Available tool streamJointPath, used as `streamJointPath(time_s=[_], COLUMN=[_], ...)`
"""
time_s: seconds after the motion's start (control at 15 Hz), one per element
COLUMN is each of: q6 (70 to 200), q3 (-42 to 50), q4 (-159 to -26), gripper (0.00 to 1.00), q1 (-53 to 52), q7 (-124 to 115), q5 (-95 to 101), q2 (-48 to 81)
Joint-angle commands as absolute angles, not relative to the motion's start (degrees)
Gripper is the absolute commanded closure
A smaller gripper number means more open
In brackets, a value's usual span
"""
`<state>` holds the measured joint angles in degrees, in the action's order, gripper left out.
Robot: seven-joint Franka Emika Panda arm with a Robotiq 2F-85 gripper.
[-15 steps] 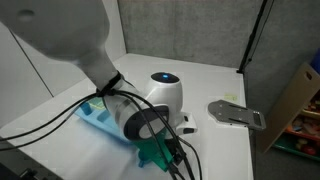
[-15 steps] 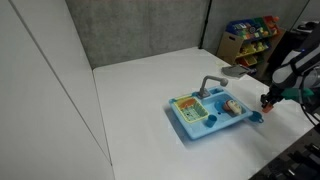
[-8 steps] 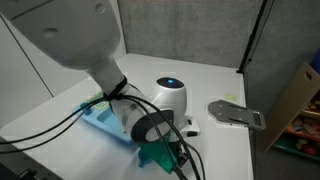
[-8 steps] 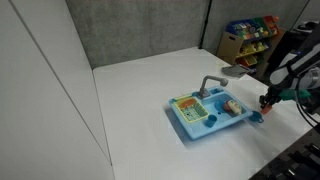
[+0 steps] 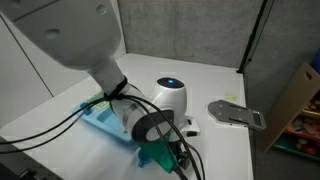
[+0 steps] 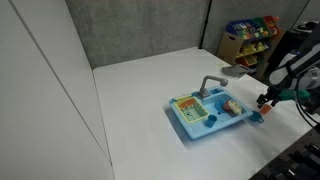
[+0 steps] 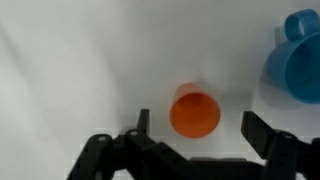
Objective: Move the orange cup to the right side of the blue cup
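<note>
- Upper right of the wrist view, the blue cup (image 7: 298,60) is seen, apart from the centred orange cup (image 7: 195,112).
- The orange cup is flanked, untouched, by the gripper (image 7: 196,122), whose jaws are spread wide.

Lab-like test bay: white tabletop (image 6: 135,100), grey partition panels (image 6: 140,30), toy sink (image 6: 195,130), stocked shelf (image 6: 250,38) behind.

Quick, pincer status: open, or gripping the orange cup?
Pincer: open, holding nothing; the orange cup sits free between the jaws.
</note>
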<state>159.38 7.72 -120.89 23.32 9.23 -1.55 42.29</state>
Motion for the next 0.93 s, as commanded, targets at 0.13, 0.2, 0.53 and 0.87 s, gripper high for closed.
streamJointPath(time_s=[0.13, 0.2, 0.53, 0.87], q6=[153.24, 152.40, 149.31, 144.84], q3=[9.95, 10.32, 12.78, 12.91], q4=[-122.60, -123.01, -126.17, -130.34], gripper=[0.00, 0.00, 0.00, 0.00], q1=[19.67, 18.78, 13.31, 10.56], q7=[8.48, 8.11, 5.17, 4.33], q5=[0.24, 0.53, 2.89, 5.13], q2=[37.80, 36.86, 30.71, 23.21])
